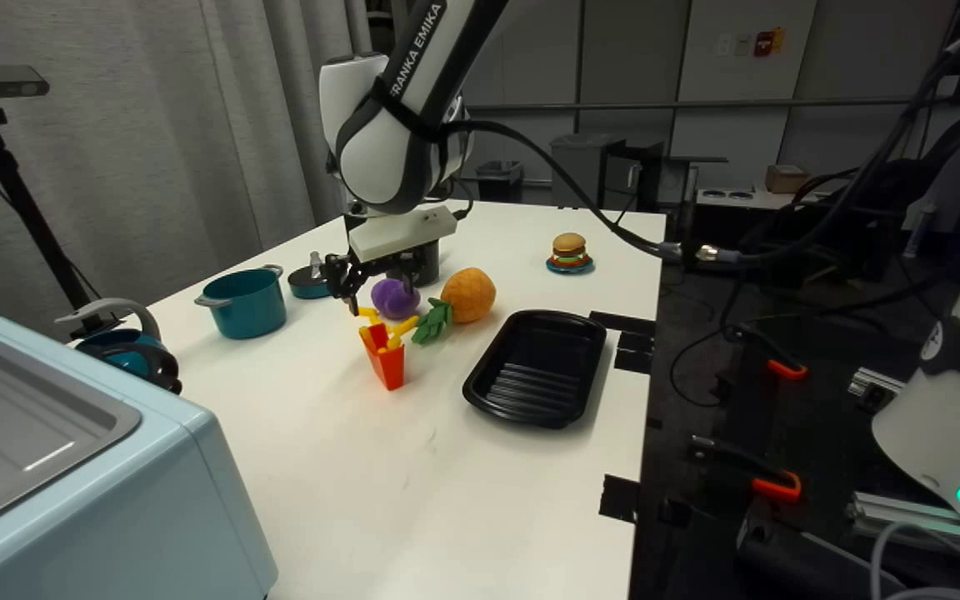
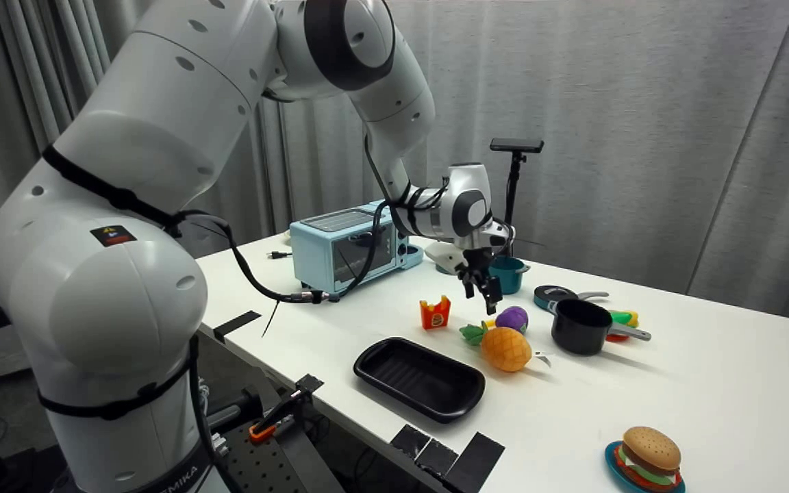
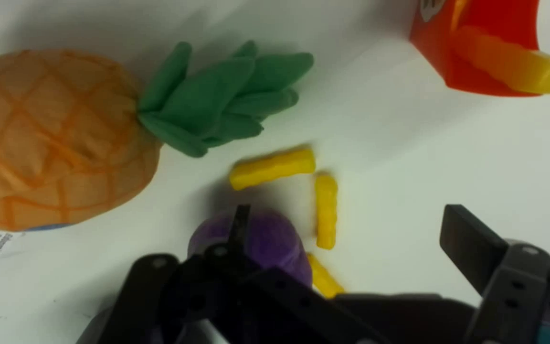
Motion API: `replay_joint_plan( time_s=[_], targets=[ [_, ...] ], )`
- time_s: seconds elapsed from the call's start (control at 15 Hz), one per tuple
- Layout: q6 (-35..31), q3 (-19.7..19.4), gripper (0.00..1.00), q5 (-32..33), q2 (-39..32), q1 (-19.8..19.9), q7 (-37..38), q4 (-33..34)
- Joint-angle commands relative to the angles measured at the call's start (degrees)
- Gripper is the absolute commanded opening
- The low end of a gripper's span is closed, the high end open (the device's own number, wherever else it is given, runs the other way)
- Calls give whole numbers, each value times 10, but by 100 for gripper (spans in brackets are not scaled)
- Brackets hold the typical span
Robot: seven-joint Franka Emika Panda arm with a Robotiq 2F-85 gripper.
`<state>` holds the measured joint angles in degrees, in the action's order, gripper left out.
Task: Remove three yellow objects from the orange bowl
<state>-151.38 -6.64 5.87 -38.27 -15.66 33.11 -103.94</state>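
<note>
Gripper hangs above the table, jaws spread wide apart. Fry one lies on the table between the leaves of the pineapple and the purple piece. Fry two is just off fry one's end, nearly square to it, and shows between the jaws in the wrist view. Fry three sits just beside the purple piece; can't tell if they touch, gripper partly hides the fry. All three are outside the cup, which stands upright nearby in both exterior views. Fry four pokes out of its mouth; deeper inside is hidden. Tray sits near the pineapple. Black pot is near the purple piece, on the side away from the cup. Burger on a plate is well apart from the rest.
</note>
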Motion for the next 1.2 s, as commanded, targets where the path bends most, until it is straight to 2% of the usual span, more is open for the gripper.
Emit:
replay_joint_plan(
  time_s=[0.0,1.13],
  targets=[
    [6,-3,100,-11,28,-11,8,-17],
    [4,58,100,-65,97,-14,0,-111]
  ],
)
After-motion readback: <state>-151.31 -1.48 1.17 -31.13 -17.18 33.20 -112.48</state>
